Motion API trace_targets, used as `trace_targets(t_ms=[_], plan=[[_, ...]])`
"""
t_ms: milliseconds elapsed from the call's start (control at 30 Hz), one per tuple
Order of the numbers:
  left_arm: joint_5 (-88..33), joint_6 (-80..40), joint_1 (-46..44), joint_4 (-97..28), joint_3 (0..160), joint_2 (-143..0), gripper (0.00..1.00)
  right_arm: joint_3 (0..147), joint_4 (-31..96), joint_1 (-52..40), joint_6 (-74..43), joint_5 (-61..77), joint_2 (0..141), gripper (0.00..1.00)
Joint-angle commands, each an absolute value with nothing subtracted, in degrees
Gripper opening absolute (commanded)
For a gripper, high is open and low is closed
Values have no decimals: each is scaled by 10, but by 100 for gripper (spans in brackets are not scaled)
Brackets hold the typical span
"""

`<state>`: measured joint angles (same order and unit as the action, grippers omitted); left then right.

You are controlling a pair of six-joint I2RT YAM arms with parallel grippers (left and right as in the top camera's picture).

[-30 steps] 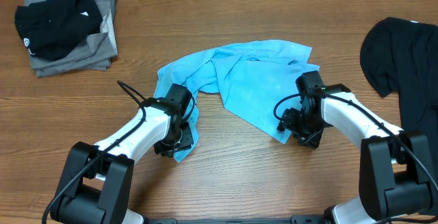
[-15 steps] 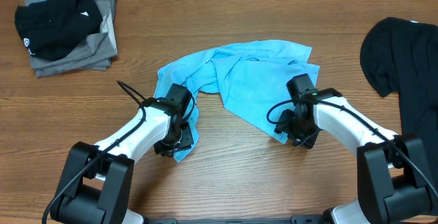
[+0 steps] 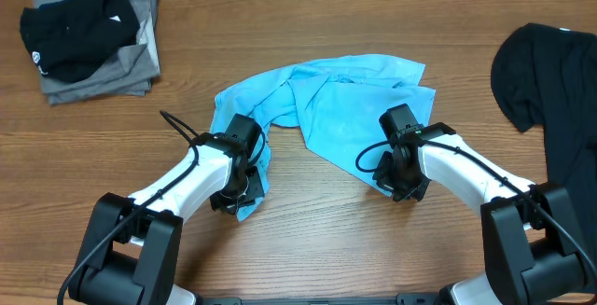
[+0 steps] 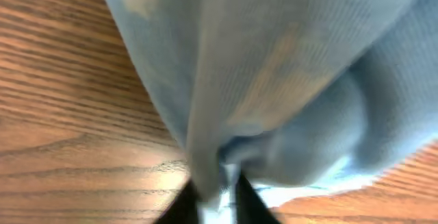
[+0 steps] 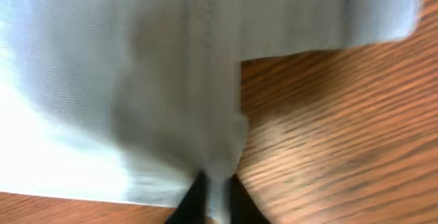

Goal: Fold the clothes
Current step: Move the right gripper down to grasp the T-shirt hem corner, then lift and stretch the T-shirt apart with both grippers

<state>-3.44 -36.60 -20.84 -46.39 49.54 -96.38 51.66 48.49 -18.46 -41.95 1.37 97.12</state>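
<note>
Only overhead shows black T-shirt point(image 3: 550, 90) right of pinched blue T-shirt point(image 3: 345, 109).

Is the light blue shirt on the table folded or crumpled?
Crumpled, not folded. The light blue shirt lies bunched in uneven ridges, with the left claw and right claw each shut on its near edge.

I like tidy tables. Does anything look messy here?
Yes. The blue shirt in the middle is crumpled and twisted, not flat. The black shirt at the right lies loosely spread and runs out of view. The pile at the far left is folded, though its layers sit a little askew. I see no spill.
</note>
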Motion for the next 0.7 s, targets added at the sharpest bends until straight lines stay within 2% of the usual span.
trace_targets(t_ms=[0,333,667], plan=[[-43,-364,-206,-461,459,-1000,4,501,483,-187,-434,9,982,4],[-39,-364,-206,-522,491,-963,4,547,548,-186,-442,-2,952,4],[17,-360,-207,-660,596,-738,4,689,687,-186,-453,-55,813,4]])
